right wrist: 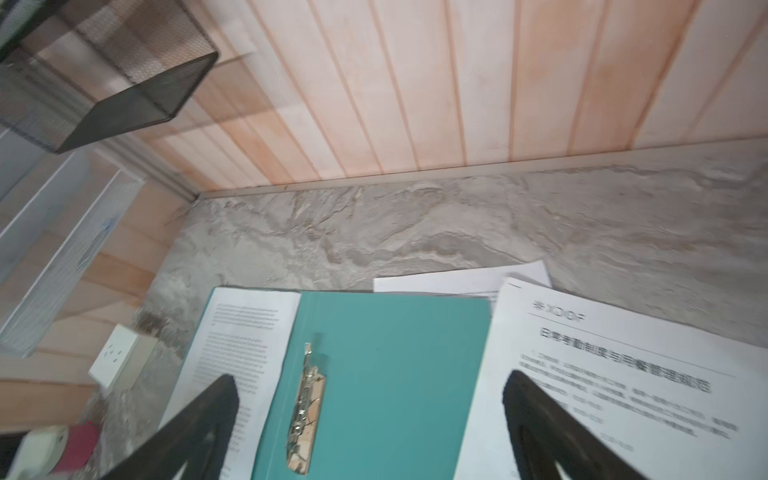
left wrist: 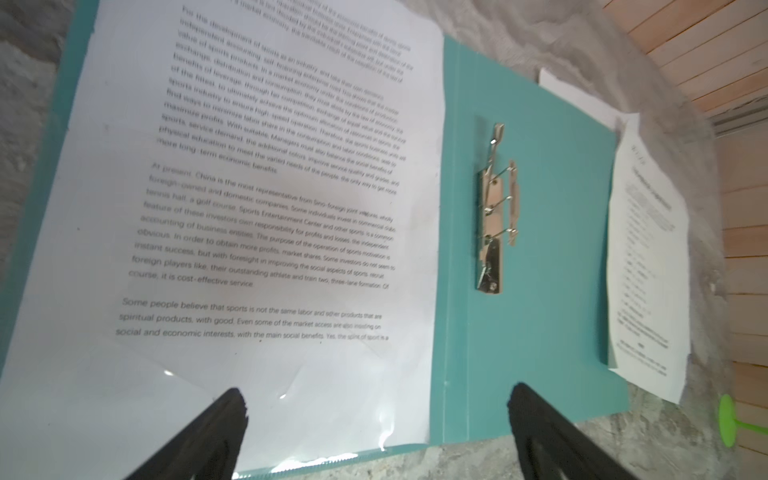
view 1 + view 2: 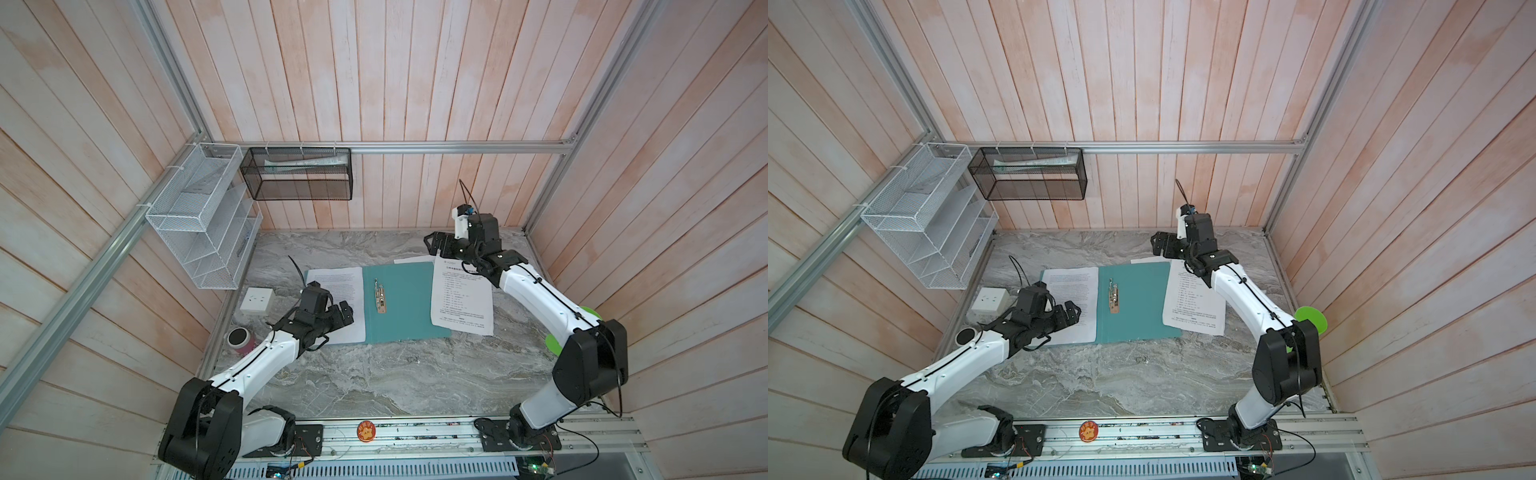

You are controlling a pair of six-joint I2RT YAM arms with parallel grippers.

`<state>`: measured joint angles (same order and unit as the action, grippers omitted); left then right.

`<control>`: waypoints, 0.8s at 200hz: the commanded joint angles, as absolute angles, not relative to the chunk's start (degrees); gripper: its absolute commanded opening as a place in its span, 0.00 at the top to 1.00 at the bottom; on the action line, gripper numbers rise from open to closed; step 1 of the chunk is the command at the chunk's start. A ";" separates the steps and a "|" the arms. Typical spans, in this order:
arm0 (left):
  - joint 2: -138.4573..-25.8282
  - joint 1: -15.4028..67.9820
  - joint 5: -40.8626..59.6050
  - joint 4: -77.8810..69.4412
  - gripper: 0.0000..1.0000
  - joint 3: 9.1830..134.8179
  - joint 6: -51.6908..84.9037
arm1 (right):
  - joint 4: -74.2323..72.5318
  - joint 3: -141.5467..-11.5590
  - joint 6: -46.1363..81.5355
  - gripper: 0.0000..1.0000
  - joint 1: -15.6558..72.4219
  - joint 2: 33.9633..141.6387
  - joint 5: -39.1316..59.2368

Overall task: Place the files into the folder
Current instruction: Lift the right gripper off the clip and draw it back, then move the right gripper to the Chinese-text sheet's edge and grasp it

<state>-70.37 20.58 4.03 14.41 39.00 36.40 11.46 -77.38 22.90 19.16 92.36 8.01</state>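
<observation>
The teal folder (image 3: 405, 299) lies opened flat in the middle of the worktop (image 3: 374, 374), with its metal clip (image 3: 379, 297) just beside the spine. One printed sheet (image 3: 332, 282) rests on the left leaf. The left arm covers that sheet's near part in both top views. The left end effector (image 3: 345, 313) hovers above it, released, its fingers (image 2: 220, 428) spread with nothing between them.

A second sheet (image 3: 461, 303), with a bold heading, overlaps the folder's right edge and lies mostly on the stone. A third sheet (image 3: 409, 260) pokes out behind the far edge, mostly hidden. The right end effector (image 3: 432, 245) hangs above that far right corner, likewise released and empty.

Off to the left stand a white socket block (image 3: 257, 301) and a pink cylinder (image 3: 239, 337). A white wire rack (image 3: 199, 232) and a black mesh basket (image 3: 299, 174) hang on the walls. A green disc (image 3: 1310, 318) sits partly behind the right arm. The heading's characters are mostly readable in the right wrist view.
</observation>
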 commanded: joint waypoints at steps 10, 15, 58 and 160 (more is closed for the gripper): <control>-68.43 22.58 4.34 12.46 0.00 44.24 32.81 | 12.37 -69.75 23.82 0.02 15.25 89.88 9.37; -68.33 22.86 4.70 12.03 0.00 44.86 32.39 | 11.07 -67.91 24.24 0.02 14.82 88.91 7.78; -70.48 23.51 8.93 7.31 0.00 47.75 30.53 | -0.26 -54.39 27.56 0.06 6.86 84.24 5.10; -85.70 24.52 19.37 -3.17 0.04 46.69 29.01 | -4.14 -43.64 31.43 0.29 -10.92 91.14 24.74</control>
<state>-83.68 24.18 15.05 1.34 47.16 30.52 -1.43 -46.63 30.50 -9.30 89.47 18.35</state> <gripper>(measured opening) 0.970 0.747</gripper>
